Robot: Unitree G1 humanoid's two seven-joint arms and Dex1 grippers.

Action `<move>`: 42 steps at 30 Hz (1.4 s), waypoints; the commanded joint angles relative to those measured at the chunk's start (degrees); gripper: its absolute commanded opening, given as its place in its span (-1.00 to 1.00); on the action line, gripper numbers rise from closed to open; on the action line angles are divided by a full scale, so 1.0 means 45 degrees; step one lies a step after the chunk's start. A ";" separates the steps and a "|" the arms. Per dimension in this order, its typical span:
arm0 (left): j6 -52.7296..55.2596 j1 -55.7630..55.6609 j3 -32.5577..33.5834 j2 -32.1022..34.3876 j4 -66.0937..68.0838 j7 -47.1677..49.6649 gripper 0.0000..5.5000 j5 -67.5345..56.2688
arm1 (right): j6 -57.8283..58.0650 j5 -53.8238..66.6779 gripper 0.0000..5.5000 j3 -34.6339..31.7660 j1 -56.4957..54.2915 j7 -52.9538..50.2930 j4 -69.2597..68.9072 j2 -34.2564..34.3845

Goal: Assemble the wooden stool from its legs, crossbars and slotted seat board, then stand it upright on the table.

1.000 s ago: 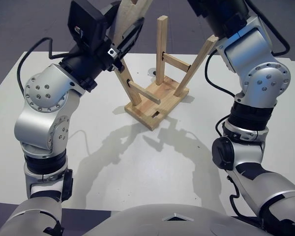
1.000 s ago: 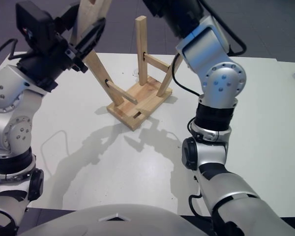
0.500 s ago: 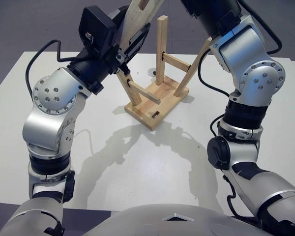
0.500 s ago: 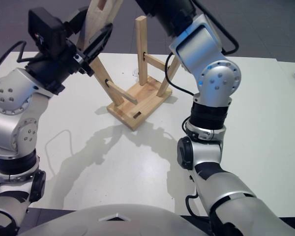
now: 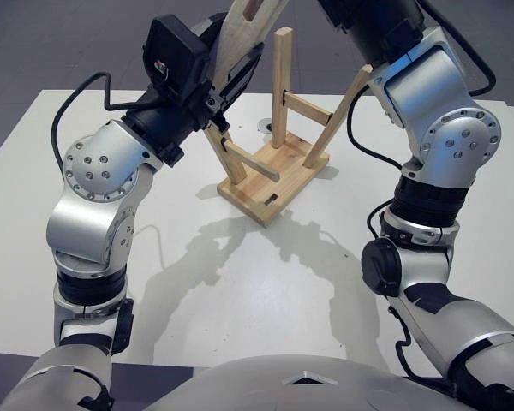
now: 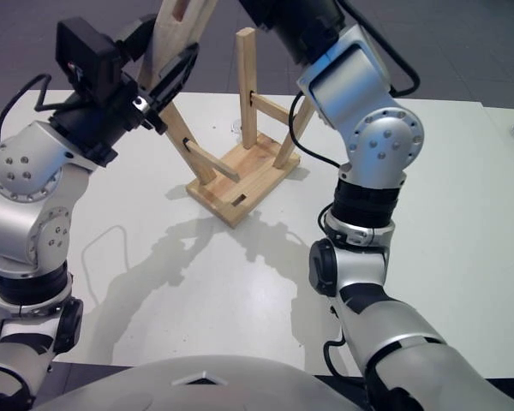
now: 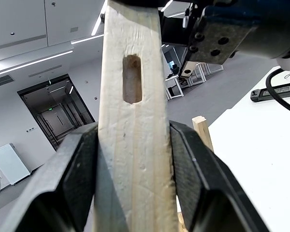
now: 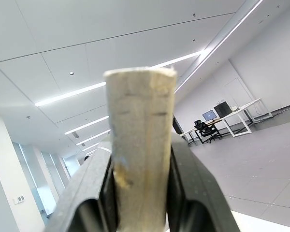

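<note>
The left tool (image 7: 134, 162) clenches a slotted leg (image 7: 132, 53); the right tool (image 8: 140, 186) grips the other end of the same leg near the far edge of the desk (image 5: 240, 300).

The pale wooden stool (image 6: 248, 158) sits upside down: seat board (image 5: 265, 193) flat on the white table (image 5: 240, 282), an upright leg (image 5: 281, 81) behind, a left slanted leg (image 5: 224, 156) and a right slanted leg (image 5: 336, 111), short crossbars (image 5: 307, 106) jutting between. A loose slotted leg (image 7: 133, 145) hangs aloft above them.

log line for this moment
left gripper: shut on slotted leg, raised | right gripper: shut on same slotted leg | seat board: on table, legs up
</note>
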 commanded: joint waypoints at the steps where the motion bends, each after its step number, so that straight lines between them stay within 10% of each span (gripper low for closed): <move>1: 0.0116 0.0090 -0.0037 0.0061 0.0055 0.0127 -0.25 0.0394 | 0.0090 0.0211 -0.64 -0.0091 0.0345 -0.0148 -0.0581 -0.0148; 13: 0.1564 0.0057 0.1226 0.0238 -0.1006 -0.0916 0.47 -0.2298 | -0.0197 0.0574 -0.64 -0.1189 0.1708 -0.0867 -0.2627 -0.1539; 21: 0.1860 -0.0157 0.5837 0.0485 0.0253 0.0090 0.96 -0.5663 | -0.1083 0.0068 -0.64 -0.2901 0.4071 -0.1143 -0.4941 -0.3518; 30: -0.0387 -0.1496 0.7766 -0.1010 0.5704 0.6312 0.96 -0.2681 | -0.1767 -0.4049 -0.64 0.0786 0.6606 -0.0690 -0.5824 -0.3028; 42: -0.1869 -0.2029 0.6094 -0.2311 0.7432 0.7362 0.96 -0.1079 | -0.2788 -0.4701 -0.64 0.0873 0.8714 -0.2776 -0.4171 0.0808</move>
